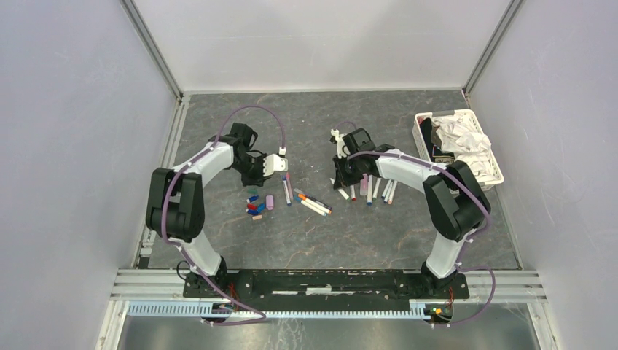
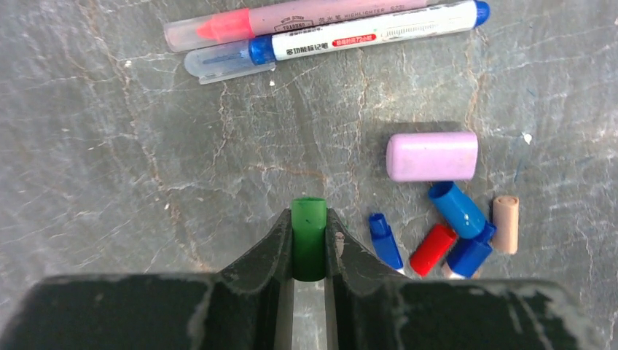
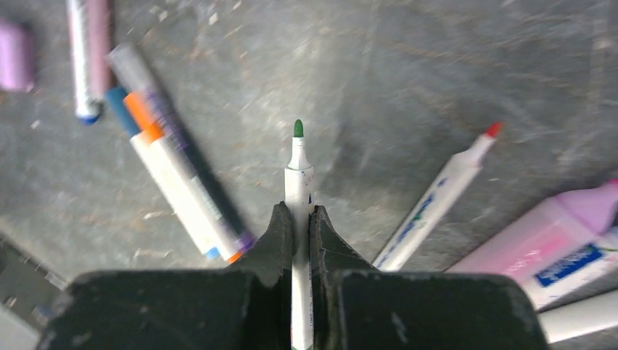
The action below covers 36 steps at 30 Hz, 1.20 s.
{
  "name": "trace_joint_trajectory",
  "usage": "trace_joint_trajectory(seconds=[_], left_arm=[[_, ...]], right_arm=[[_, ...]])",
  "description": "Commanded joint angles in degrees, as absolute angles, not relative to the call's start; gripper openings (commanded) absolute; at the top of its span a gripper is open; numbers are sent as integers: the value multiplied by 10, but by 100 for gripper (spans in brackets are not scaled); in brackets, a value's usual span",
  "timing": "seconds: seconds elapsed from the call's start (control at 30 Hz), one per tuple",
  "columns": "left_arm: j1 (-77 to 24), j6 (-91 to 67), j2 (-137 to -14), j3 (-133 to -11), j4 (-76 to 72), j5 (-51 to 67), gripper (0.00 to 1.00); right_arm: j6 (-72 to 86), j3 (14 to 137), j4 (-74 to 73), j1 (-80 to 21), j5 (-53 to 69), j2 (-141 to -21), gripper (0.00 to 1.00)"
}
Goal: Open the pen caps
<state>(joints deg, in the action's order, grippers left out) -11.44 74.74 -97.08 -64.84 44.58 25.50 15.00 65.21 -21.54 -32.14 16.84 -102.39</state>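
Left fingers (image 2: pixel 271 251) pinch a green cap (image 2: pixel 309 240), open end forward, over the bench (image 2: pixel 109 146) near the loose caps (image 2: pixel 452 226), likely to drop it with them. Right fingers (image 3: pixel 271 240) are pressed onto a green-tipped pen (image 3: pixel 299 171) by its white barrel, the tip bare, so this pen is uncapped. Capped pens (image 2: pixel 335 40) lie beyond; more remain to do.

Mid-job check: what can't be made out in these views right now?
Left wrist: lower end of the green cap, hidden inside the left gripper.
Right wrist: rear of the green-tipped pen, buried in the right gripper; nearby pens blurred.
Top: loose caps, too small to count.
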Motion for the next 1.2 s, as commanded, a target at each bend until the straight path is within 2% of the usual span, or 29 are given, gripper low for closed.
trace_joint_trajectory(seconds=[0.0, 0.23, 0.43, 0.57, 0.8, 0.9, 1.0, 1.03, 1.17], left_arm=[[-115, 689, -1002, -663, 414, 250, 16], [-115, 679, -1024, -665, 419, 251, 18], [-115, 684, -1012, -674, 446, 262, 32], [-115, 690, -993, -680, 464, 276, 47], [-115, 674, -949, -701, 480, 289, 48], [-111, 657, -913, -725, 486, 302, 50], [-96, 600, -850, -747, 438, 320, 57], [-91, 574, -839, -752, 421, 320, 67], [-83, 507, -792, -813, 417, 296, 72]], right_arm=[[177, 683, -180, -323, 28, -1050, 0], [199, 670, -125, -323, -25, -1088, 0], [210, 605, -67, -325, -75, -1056, 0], [200, 587, -59, -330, -90, -1038, 15], [193, 583, -64, -347, -126, -1001, 29], [182, 574, -41, -365, -150, -964, 40], [170, 593, -46, -382, -154, -945, 42], [163, 602, -49, -392, -153, -943, 42], [129, 649, -65, -432, -124, -960, 43]])
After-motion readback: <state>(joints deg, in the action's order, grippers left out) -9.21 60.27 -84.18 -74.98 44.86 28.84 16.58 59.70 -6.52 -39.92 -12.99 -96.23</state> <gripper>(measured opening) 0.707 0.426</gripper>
